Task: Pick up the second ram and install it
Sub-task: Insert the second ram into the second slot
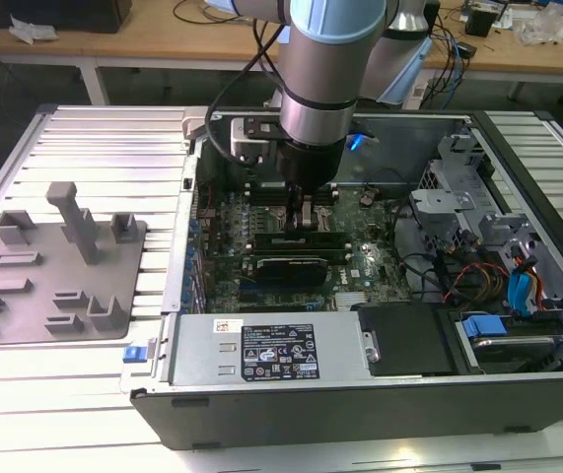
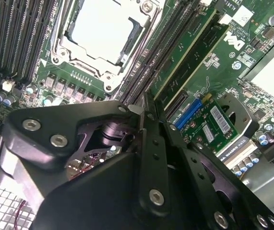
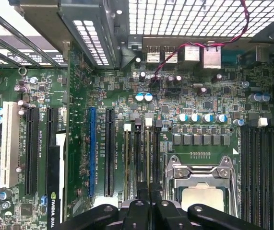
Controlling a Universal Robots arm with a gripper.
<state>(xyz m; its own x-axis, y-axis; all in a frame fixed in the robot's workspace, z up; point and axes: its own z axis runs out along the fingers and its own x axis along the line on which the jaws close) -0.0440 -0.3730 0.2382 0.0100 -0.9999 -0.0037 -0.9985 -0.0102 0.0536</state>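
Exterior view | hand at memory slots | black label on power supply

bright even overhead light, glare on ribbed table, processor socket washed pale, gripper in deep shadow

Matt black claw with bright metal screw heads; glossy green motherboard; ribbed, dull metal table.

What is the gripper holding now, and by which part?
It cannot be told. The gripper is down at the memory slots beside the processor socket, and its body hides any hold.
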